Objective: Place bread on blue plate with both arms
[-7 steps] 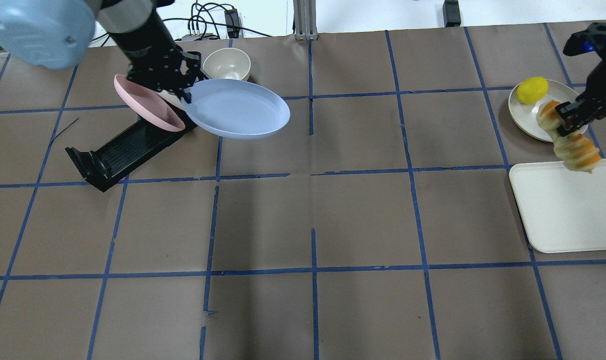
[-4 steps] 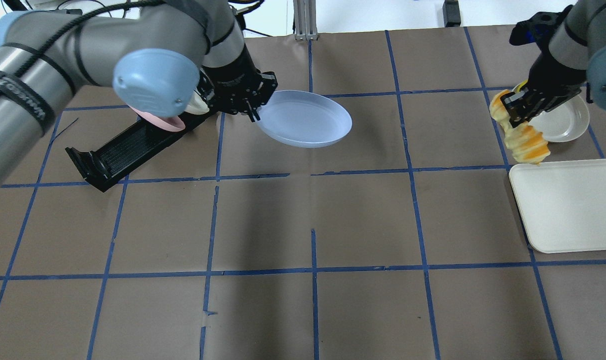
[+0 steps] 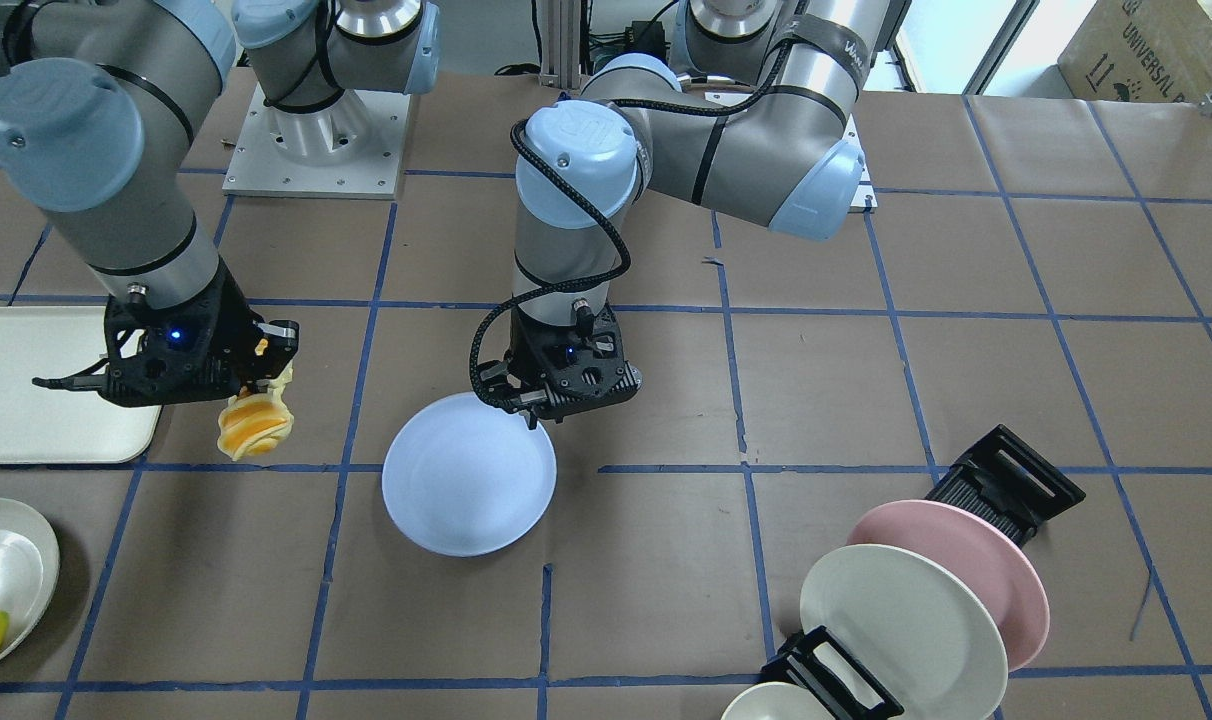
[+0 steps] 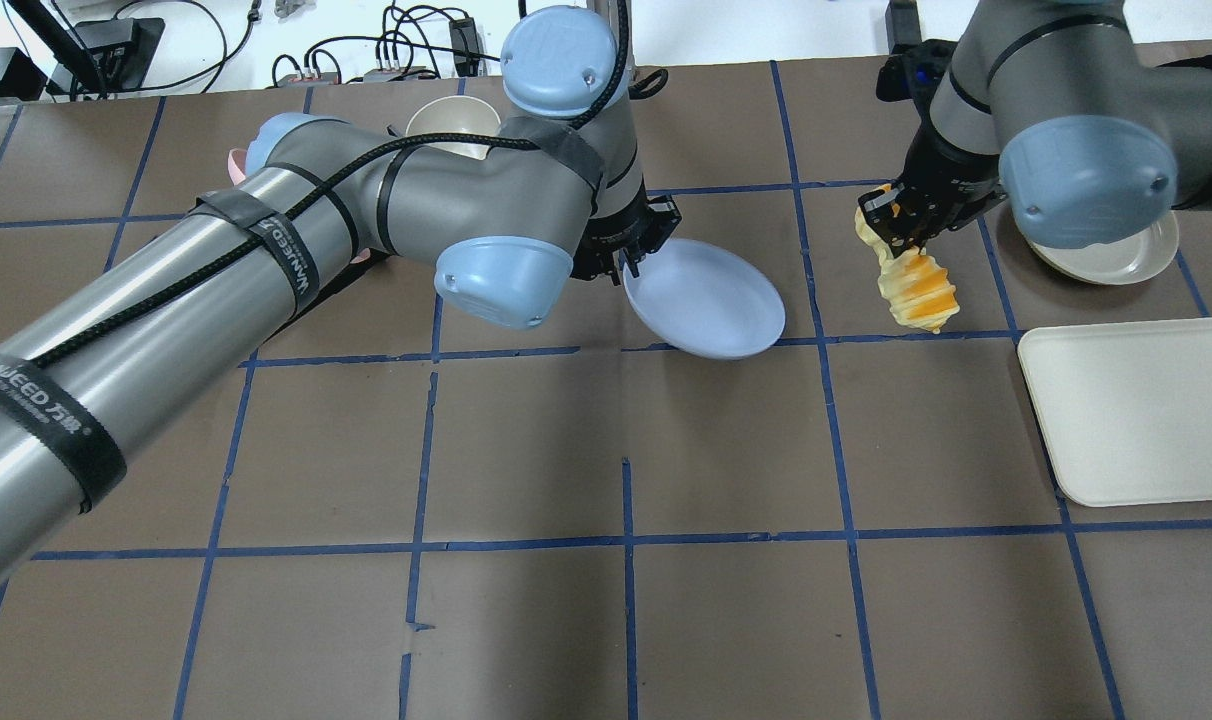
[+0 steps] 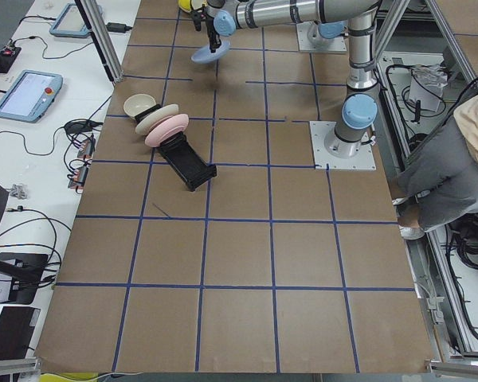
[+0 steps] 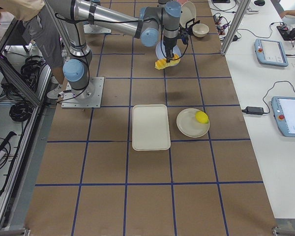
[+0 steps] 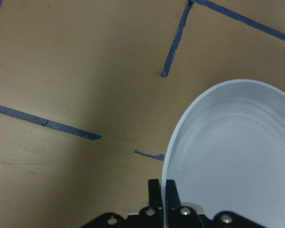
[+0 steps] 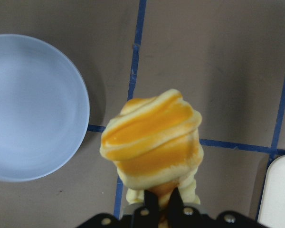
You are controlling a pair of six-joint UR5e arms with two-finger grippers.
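My left gripper [image 4: 634, 262] is shut on the rim of the blue plate [image 4: 708, 302] and holds it above the table near the middle; the plate also shows in the front view [image 3: 466, 475] and the left wrist view [image 7: 237, 156]. My right gripper [image 4: 888, 222] is shut on one end of the bread [image 4: 916, 284], an orange and cream striped loaf that hangs downward, right of the plate. In the right wrist view the bread [image 8: 154, 142] hangs beside the plate [image 8: 33, 107]. In the front view the bread [image 3: 254, 428] is to the plate's left.
A black rack [image 3: 1006, 480] holds a pink plate [image 3: 976, 570] and a cream plate [image 3: 901, 625]. A cream bowl [image 4: 446, 120] stands at the far left. A white tray [image 4: 1136, 405] lies at the right. A cream plate [image 6: 189, 125] holds a yellow fruit [image 6: 201, 117].
My left arm has carried the blue plate from the rack rightward toward the table's middle. My right arm has carried the bread leftward, away from the cream plate, toward the blue plate.
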